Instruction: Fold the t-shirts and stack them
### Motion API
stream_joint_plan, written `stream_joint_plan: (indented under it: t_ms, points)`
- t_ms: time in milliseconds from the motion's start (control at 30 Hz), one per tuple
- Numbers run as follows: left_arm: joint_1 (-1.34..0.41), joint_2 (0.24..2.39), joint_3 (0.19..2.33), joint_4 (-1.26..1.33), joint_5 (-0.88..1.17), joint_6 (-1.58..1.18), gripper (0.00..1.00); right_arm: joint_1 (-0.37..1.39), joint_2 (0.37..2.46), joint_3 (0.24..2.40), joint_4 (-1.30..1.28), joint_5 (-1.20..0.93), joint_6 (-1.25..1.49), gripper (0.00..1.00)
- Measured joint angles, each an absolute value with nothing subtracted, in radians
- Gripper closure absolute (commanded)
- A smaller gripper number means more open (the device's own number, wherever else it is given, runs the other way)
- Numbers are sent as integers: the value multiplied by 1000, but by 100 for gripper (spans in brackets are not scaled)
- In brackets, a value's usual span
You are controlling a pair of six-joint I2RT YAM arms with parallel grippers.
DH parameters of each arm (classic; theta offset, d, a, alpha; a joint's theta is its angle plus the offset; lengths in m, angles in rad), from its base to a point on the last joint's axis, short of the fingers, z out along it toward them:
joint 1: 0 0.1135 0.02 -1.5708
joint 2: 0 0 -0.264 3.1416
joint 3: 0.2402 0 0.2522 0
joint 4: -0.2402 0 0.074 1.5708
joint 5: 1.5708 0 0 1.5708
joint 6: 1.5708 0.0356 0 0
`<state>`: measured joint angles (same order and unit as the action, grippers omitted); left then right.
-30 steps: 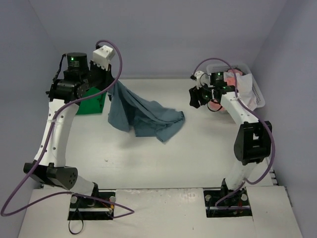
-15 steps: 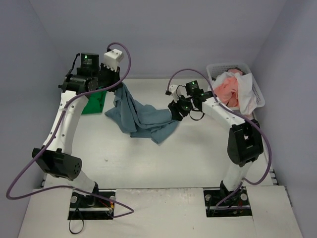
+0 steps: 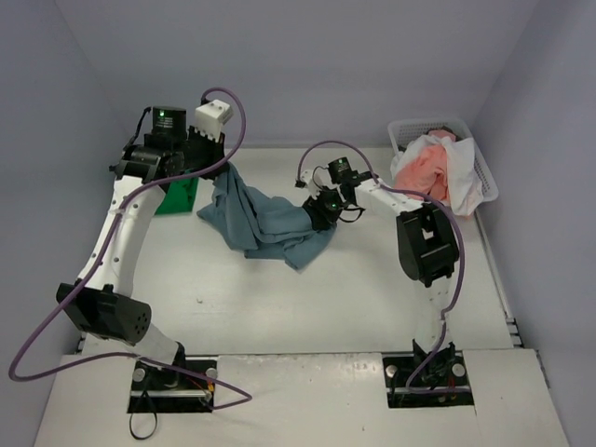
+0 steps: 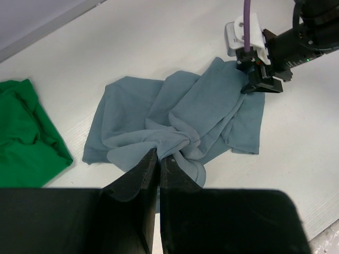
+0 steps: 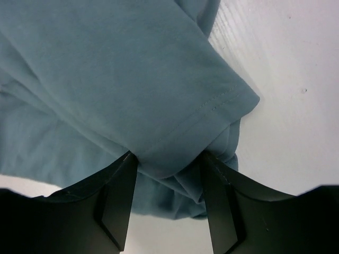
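A crumpled blue-grey t-shirt (image 3: 265,219) lies mid-table, its left end pulled up off the surface. My left gripper (image 3: 222,168) is shut on that raised bunch of cloth (image 4: 175,140), fingertips pinched together (image 4: 158,154). My right gripper (image 3: 315,216) is down at the shirt's right edge, seen from the left wrist as well (image 4: 262,79). It is open, and its two fingers (image 5: 119,190) straddle a hemmed fold of the blue shirt (image 5: 132,79). A bright green t-shirt (image 3: 175,196) lies at the far left (image 4: 26,137).
A white mesh basket (image 3: 486,182) stands at the back right, holding a salmon pink shirt (image 3: 426,168) and a white one (image 3: 463,182). Purple cables loop off both arms. Walls close in on the back and sides.
My right arm swung left from the basket down to the blue shirt's right edge, jaws narrowing slightly. My left gripper came down with its raised end, bunching the shirt.
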<state>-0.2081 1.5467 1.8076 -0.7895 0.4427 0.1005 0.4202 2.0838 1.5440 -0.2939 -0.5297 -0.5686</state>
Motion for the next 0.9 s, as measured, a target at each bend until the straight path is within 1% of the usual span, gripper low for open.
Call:
stream_joint_plan:
  t_ms: [167,633,667,700,733,900]
  points:
    - [-208,1542,1785,-789,438,104,100,420,2136,1591,-290,-532,-574,54]
    - [-208,1542,1735,-777,432,105,100,416,2139,1636,-286,-540,-577,54]
    - [-208,1541,1735,-777,431,105,100,413,2139,1639,-286,-543,-577,55]
    - [-208,1541,1735,-777,428,105,100,411,2139,1644,-287,-548,-577,59]
    - [-208,1541,1735,-777,427,105,100,407,2139,1650,-287,-553,-577,59]
    - [-208,1541,1735,-777,420,105,100,397,2140,1691,-287,-585,-572,56]
